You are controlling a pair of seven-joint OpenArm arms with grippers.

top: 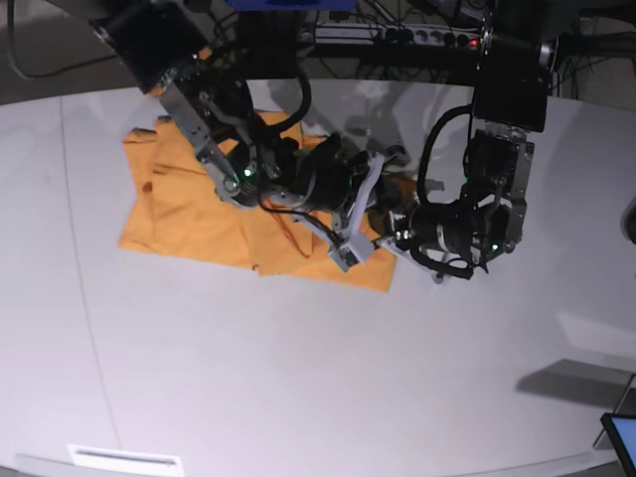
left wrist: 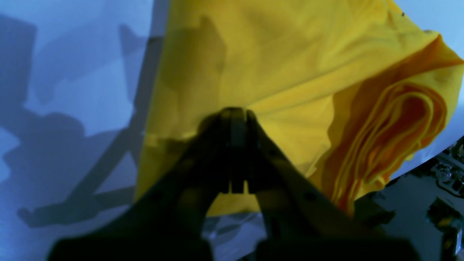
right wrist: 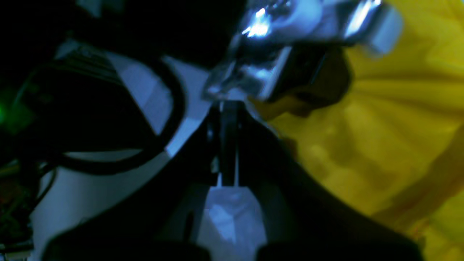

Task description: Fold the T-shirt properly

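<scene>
T-shirt (top: 199,224) cloth, orange-yellow, lies spread and partly folded on the white table (top: 298,397), toward the far left, its near edge running from the left corner to a point under the two arms. Just past that edge the left gripper (left wrist: 237,112) is clenched on a pinch of the shirt, creases fanning out from its tips. Beside it the right gripper (right wrist: 228,108) has its jaws pressed together at the cloth's edge; whether it holds fabric is unclear.
</scene>
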